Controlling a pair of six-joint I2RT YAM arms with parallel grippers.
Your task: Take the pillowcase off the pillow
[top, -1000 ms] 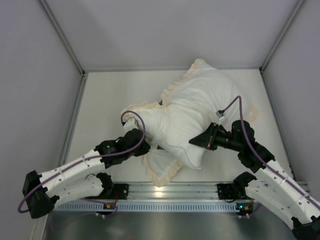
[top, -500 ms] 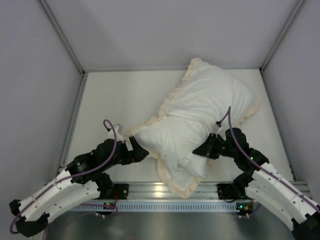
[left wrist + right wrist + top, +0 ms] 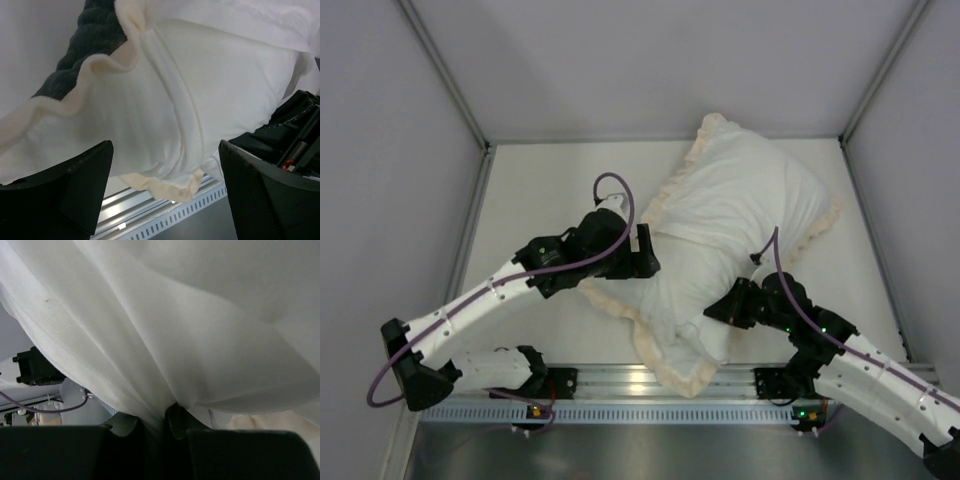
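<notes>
The pillowcase [image 3: 740,195] lies white face up across the middle right of the table. Its cream frill [image 3: 670,368] reaches the near rail. In the left wrist view its dark grey plush [image 3: 90,45] shows under the frill [image 3: 95,65]. A plain white bulge, the pillow [image 3: 692,300], pokes out at the near end. My right gripper [image 3: 712,310] is shut on a pinch of that white fabric [image 3: 175,340], which is bunched between the jaws of that gripper [image 3: 157,422]. My left gripper [image 3: 648,252] stands wide open at the cover's left edge, and nothing sits between the jaws of this left gripper [image 3: 164,145].
An aluminium rail [image 3: 650,385] with the arm bases runs along the near edge. Grey walls and metal corner posts [image 3: 470,130] close in the white table [image 3: 540,200] on three sides. The right arm's wrist [image 3: 300,130] sits well to the right of the left gripper.
My left gripper let go of the frill and opened, drew back towards the rail, then swung up to the cover's left edge. The right gripper, still shut, lowered the bundle.
</notes>
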